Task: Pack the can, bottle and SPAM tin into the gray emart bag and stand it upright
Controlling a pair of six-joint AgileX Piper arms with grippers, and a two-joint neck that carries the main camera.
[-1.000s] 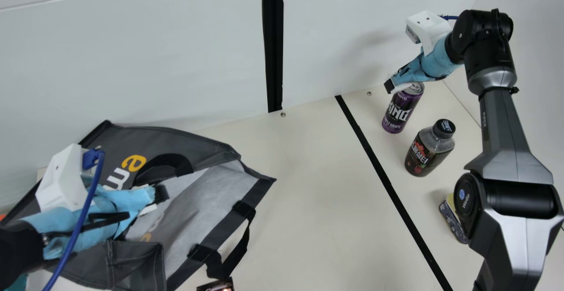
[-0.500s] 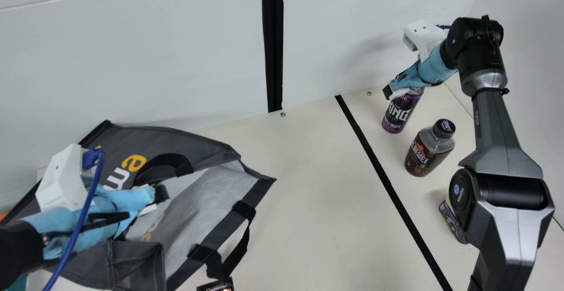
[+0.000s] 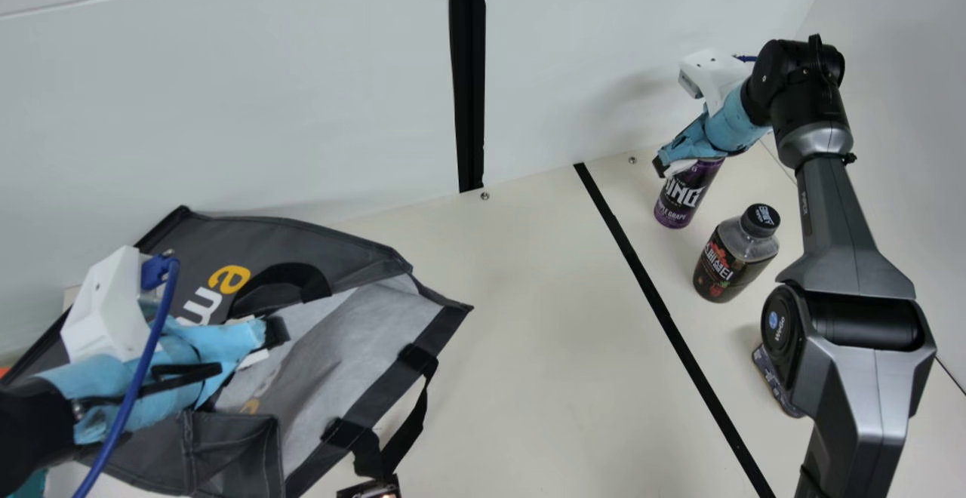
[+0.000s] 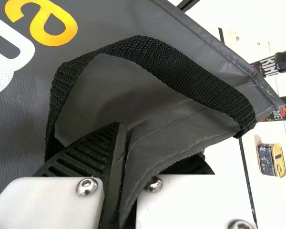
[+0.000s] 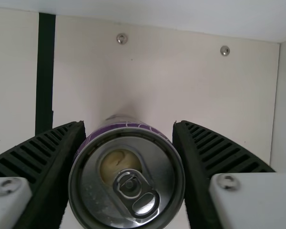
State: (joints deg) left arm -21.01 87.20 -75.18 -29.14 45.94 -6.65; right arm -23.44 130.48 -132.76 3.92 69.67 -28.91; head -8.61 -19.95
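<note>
In the main view my left gripper (image 3: pixel 273 332) is at the gray emart bag (image 3: pixel 264 238), which lies with its mouth facing right; in the left wrist view the gripper (image 4: pixel 155 152) is shut on a fold of bag fabric (image 4: pixel 148 138) beside a black handle. My right gripper (image 3: pixel 666 169) is over the upright purple can (image 3: pixel 683 192), hiding its top. In the right wrist view, the fingers of that gripper (image 5: pixel 129 131) stand open on both sides of the can's lid (image 5: pixel 102 183). The bottle (image 3: pixel 728 260) is upright. My right arm partly covers the SPAM tin (image 3: pixel 776 383).
A black tape line (image 3: pixel 664 317) crosses the cream table (image 3: pixel 543 317) left of the goods. White walls rise behind and at the right. The bag's black strap (image 3: pixel 407 426) trails near a small dark object (image 3: pixel 370 490) at the bottom edge.
My right gripper has lowered toward the can and shifted slightly left, covering its top; the right arm's links moved left too. The left arm, bag and goods have kept their places.
</note>
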